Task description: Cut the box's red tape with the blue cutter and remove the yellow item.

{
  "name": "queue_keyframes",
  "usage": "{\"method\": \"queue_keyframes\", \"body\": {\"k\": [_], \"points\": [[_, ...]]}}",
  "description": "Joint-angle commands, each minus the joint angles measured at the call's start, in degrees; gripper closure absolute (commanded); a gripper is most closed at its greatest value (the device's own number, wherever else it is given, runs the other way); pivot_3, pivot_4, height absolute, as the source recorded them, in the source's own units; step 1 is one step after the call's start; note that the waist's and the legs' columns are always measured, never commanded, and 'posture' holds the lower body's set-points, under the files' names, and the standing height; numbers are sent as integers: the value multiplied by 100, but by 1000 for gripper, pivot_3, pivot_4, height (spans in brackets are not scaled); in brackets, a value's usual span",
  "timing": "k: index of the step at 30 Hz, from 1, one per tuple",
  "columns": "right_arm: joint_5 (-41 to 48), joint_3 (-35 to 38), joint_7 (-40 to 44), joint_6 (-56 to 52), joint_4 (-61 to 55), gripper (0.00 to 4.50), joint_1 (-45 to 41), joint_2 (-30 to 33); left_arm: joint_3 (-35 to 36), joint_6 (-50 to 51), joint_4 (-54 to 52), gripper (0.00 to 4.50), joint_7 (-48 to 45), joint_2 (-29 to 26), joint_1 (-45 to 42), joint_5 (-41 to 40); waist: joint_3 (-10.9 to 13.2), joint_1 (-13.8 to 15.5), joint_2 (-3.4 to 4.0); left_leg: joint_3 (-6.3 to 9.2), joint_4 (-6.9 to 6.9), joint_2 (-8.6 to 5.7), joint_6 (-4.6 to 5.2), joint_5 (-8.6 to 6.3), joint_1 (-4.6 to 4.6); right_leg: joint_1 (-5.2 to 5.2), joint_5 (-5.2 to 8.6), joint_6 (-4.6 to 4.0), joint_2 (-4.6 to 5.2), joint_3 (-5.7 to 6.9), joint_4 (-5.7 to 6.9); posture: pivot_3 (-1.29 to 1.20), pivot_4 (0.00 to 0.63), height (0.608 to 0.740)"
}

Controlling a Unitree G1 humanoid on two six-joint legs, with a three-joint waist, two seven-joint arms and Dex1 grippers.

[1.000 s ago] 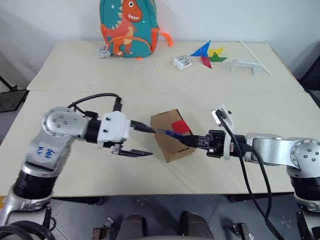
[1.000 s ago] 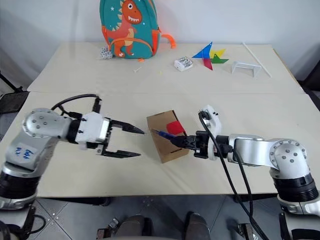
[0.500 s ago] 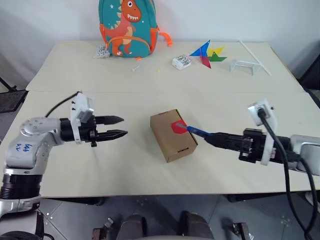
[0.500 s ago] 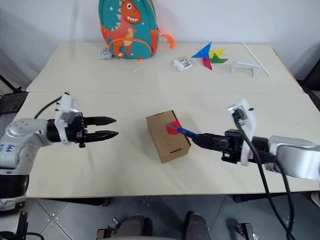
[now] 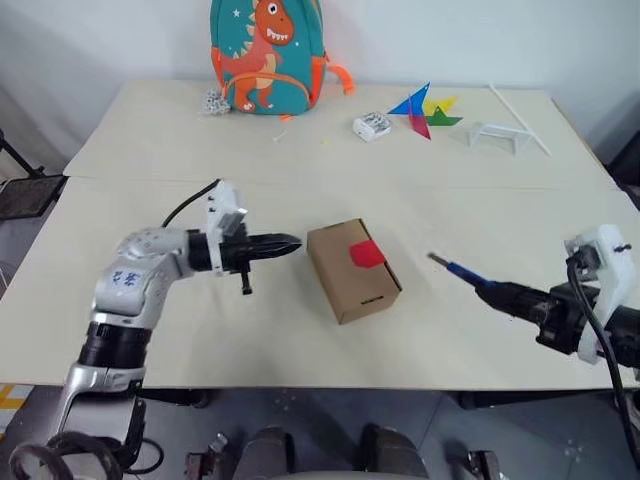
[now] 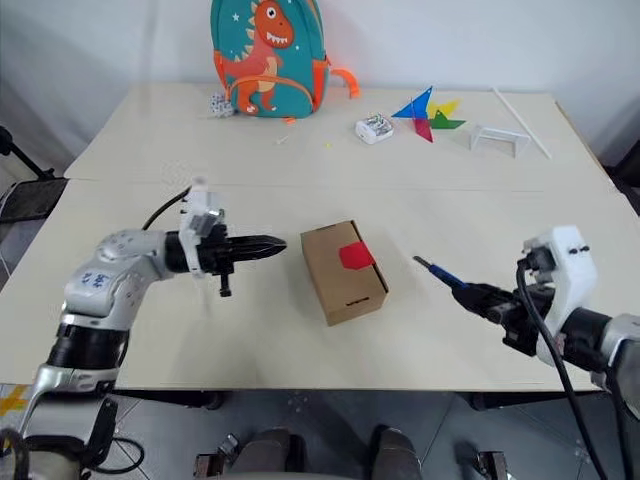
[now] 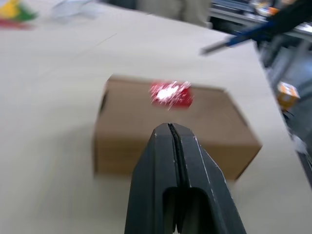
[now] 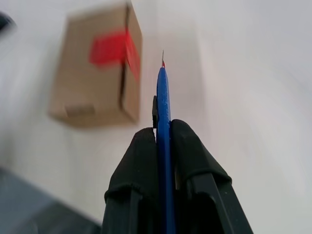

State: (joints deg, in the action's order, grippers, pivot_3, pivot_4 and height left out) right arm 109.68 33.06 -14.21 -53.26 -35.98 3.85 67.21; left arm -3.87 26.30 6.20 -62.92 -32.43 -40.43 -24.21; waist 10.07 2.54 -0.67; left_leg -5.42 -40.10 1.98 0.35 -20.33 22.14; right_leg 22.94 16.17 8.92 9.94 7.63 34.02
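Note:
The brown box [image 5: 345, 282] lies on the table's middle, flaps down, with the red tape [image 5: 366, 254] on its top toward the right edge. My left gripper [image 5: 295, 243] is shut and empty, pointing at the box's left side with a small gap between them; in the left wrist view its tips [image 7: 169, 127] meet in front of the box [image 7: 214, 126]. My right gripper [image 5: 503, 291] is shut on the blue cutter [image 5: 462, 271], held to the right of the box and apart from it, blade tip toward the tape [image 8: 109, 48]. The yellow item is in view at the table's far end.
At the table's far edge stand a dinosaur backpack [image 5: 267, 55], a coloured paper pinwheel [image 5: 425, 106], a small white object [image 5: 371, 125] and a white frame [image 5: 498, 134] with a stick. A seam [image 5: 330, 182] runs across the tabletop behind the box.
My left gripper has closed and moved in toward the box's left side. My right gripper has drawn the cutter off the tape and away to the right.

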Motion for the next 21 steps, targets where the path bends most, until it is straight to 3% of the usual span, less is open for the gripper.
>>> {"method": "queue_keyframes", "body": {"k": [1, 9, 16, 21], "points": [[279, -924, -898, 755, -276, 4374, -838, 218, -496, -521, 468, 4500, -217, 154, -431, 524, 0, -19, 0, 1, 0, 0, -1, 0, -2, 0, 0, 0, 0, 1, 2, 0, 150, 740], [332, -3327, -3031, 1356, -330, 4374, -3202, -434, -989, -1147, 1522, 4500, -19, 698, -1119, 1368, 2, -94, -3, 7, 2, 1, -1, 0, 20, 11, -1, 1, 0, 13, -10, 0, 150, 740], [332, -4320, -3479, 1033, -252, 4374, -4020, -694, -1034, -1251, 1839, 4500, 242, 893, -1381, 1743, 2, -98, -3, 5, 2, 1, -1, 0, 36, 37, -2, 3, 0, 12, 0, 0, 150, 740], [332, -4461, -3607, 1159, -164, 4374, -4206, -996, -1018, -1200, 1784, 4500, 151, 961, -1398, 1774, 2, -110, -3, 1, 2, 1, 0, 0, 41, 44, -2, 3, 1, 10, 2, 0, 150, 740]]}}
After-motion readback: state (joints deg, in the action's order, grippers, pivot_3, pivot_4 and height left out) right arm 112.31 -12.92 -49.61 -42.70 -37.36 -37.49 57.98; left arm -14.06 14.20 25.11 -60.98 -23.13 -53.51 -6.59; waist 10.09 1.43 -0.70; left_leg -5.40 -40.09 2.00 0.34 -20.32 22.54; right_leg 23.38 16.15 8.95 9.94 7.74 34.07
